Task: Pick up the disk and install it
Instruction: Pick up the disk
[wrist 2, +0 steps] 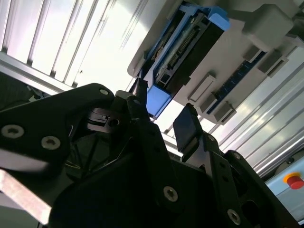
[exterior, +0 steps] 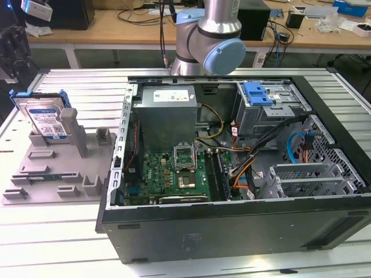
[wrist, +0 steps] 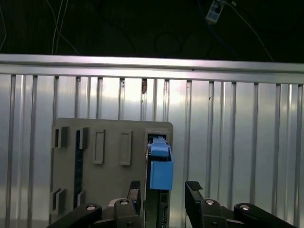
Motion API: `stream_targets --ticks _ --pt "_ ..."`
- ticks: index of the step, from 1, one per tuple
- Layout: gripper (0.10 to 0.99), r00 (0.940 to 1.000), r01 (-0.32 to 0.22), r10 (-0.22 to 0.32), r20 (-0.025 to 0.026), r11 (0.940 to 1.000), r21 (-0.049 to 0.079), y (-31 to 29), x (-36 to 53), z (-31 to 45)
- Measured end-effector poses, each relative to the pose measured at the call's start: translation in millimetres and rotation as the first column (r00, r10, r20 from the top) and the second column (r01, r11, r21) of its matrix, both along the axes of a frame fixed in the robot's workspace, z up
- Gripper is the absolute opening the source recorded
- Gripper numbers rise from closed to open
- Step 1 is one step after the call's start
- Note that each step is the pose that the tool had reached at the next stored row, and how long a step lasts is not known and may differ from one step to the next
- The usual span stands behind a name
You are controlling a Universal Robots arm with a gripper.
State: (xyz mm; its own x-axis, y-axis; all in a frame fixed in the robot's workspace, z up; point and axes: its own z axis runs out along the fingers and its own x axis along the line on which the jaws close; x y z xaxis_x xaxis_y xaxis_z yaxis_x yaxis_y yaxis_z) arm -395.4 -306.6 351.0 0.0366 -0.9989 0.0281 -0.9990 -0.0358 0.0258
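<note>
Disk [exterior: 45, 119]: flat silver rectangle with a white-and-blue label and a blue plastic frame, upright in the holder [exterior: 58, 174], exterior view's left.
Holder: matte grey slotted plastic on the ribbed metal table [exterior: 58, 243].
Gripper [wrist: 164, 190]: black fingers spread wide, empty, over the disk.

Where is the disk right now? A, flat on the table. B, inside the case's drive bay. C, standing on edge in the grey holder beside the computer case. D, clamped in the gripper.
C: the disk stands on edge in the grey holder beside the computer case, with the open gripper not clamping it.
</note>
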Motion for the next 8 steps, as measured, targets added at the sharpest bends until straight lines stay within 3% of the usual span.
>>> stream_targets --ticks 8 --pt "0.498 1.0 0.01 -0.01 0.0007 1.0 0.0 0.0 -0.4 -6.0"
